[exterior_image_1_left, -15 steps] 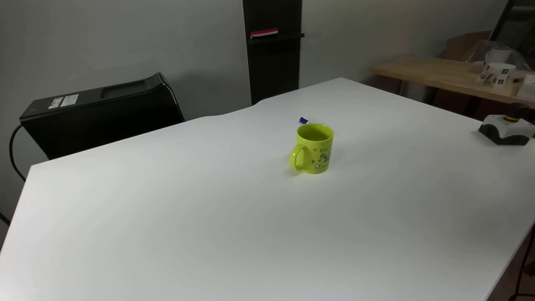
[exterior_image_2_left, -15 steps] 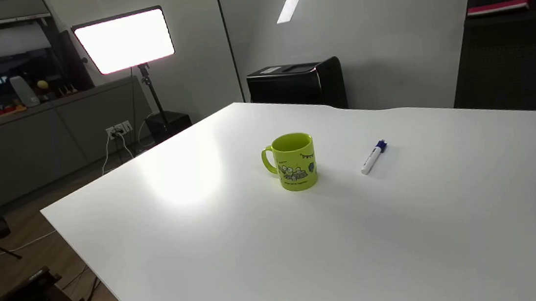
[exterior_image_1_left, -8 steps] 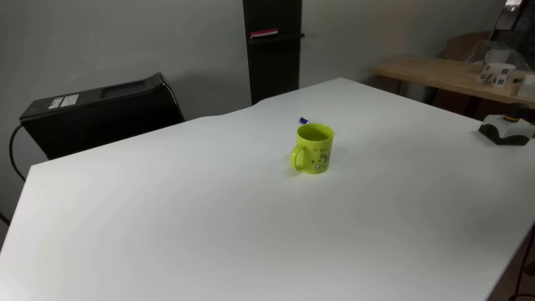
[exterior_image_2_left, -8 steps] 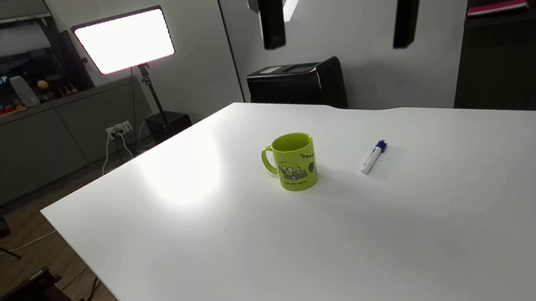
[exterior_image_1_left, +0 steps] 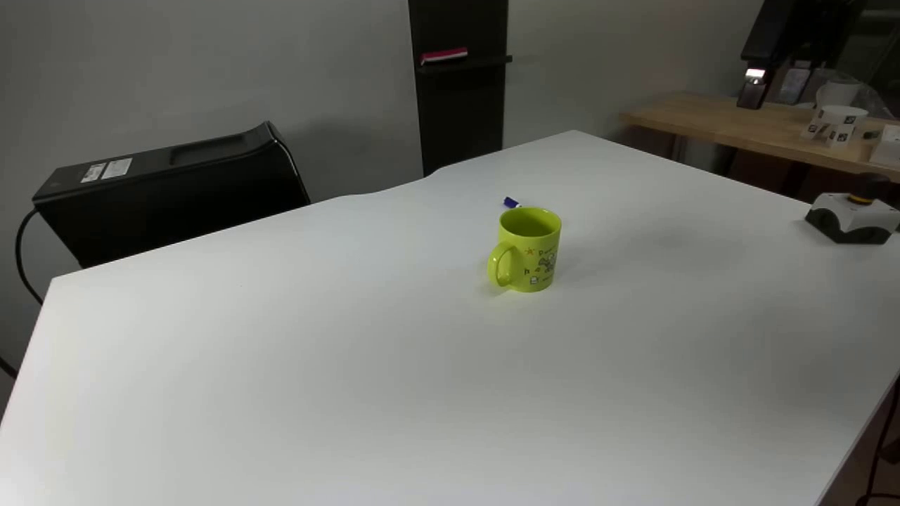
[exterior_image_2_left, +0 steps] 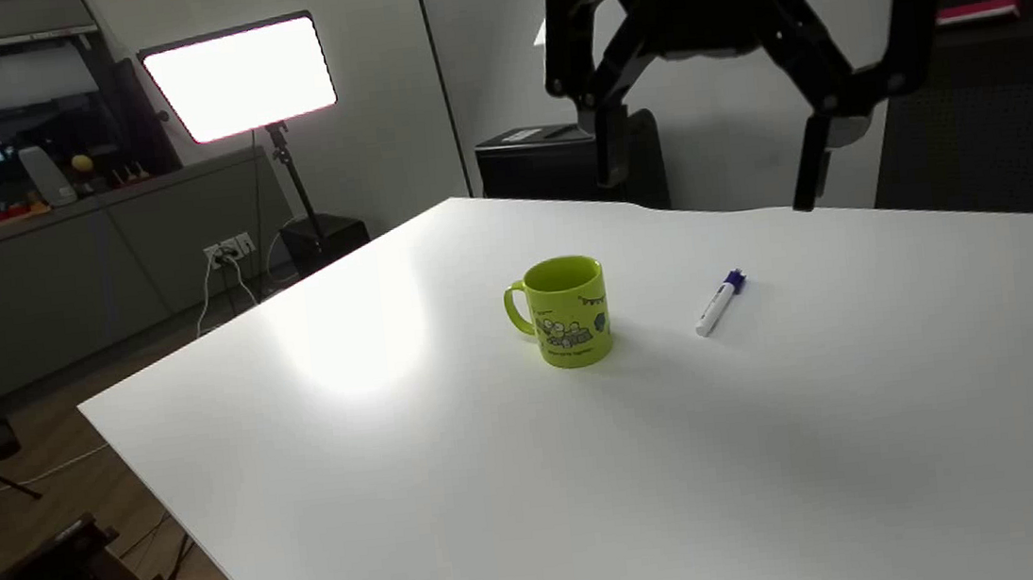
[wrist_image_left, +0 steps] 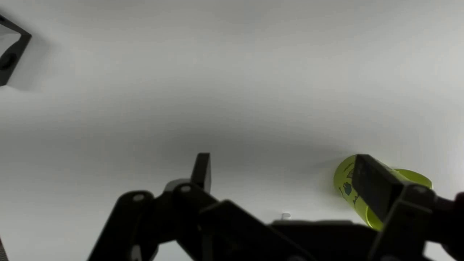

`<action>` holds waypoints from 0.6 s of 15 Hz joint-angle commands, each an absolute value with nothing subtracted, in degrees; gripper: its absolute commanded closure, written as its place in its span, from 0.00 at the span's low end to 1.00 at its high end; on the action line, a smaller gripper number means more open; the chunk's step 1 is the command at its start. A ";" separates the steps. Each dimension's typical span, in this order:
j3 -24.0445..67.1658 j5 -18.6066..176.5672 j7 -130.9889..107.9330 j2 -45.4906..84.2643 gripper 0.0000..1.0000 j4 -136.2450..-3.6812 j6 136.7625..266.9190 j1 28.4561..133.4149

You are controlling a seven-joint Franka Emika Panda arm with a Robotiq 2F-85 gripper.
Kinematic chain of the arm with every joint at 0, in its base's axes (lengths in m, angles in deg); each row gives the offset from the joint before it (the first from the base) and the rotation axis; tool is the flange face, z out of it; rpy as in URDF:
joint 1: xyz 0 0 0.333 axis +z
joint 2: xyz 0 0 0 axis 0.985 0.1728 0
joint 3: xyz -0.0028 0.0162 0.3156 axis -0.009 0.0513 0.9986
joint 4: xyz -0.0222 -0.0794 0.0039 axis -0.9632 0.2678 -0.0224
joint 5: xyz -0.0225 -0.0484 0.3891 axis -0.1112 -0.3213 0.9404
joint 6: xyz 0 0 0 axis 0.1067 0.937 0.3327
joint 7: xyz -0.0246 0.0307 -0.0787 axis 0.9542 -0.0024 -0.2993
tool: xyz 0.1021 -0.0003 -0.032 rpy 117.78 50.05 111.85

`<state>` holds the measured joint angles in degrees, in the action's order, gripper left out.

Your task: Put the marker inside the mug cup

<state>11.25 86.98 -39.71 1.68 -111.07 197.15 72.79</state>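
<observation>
The lime mug (exterior_image_2_left: 569, 318) stands upright on the white table, handle to the left in both exterior views; it also shows in an exterior view (exterior_image_1_left: 538, 256). The marker (exterior_image_2_left: 721, 304), white with a blue cap, lies on the table to the right of the mug. In an exterior view only its blue end (exterior_image_1_left: 512, 203) shows behind the mug. My gripper (exterior_image_2_left: 710, 188) is open and empty, in the air above the table; it also shows at the upper right (exterior_image_1_left: 771, 95). In the wrist view (wrist_image_left: 284, 161) one finger partly covers the mug (wrist_image_left: 346, 183), and only the marker's white end (wrist_image_left: 286, 216) shows.
A grey and black box with a dark knob (exterior_image_1_left: 853, 218) sits at the table's right edge; part of it shows in the wrist view (wrist_image_left: 14, 54). A black machine (exterior_image_1_left: 176, 186) stands behind the table. A wooden table (exterior_image_1_left: 703, 116) with white cups is at the back right.
My open gripper has come into view and lowered from the top in an exterior view, and has appeared at the upper right in an exterior view. The mug and marker have not moved.
</observation>
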 commanded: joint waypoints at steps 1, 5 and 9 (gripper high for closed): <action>13.53 88.25 -37.05 8.52 0.00 -103.71 197.46 72.09; 15.13 88.17 -35.40 15.60 0.00 -95.79 197.51 71.42; 16.51 87.26 -35.88 16.37 0.00 -95.28 197.82 70.42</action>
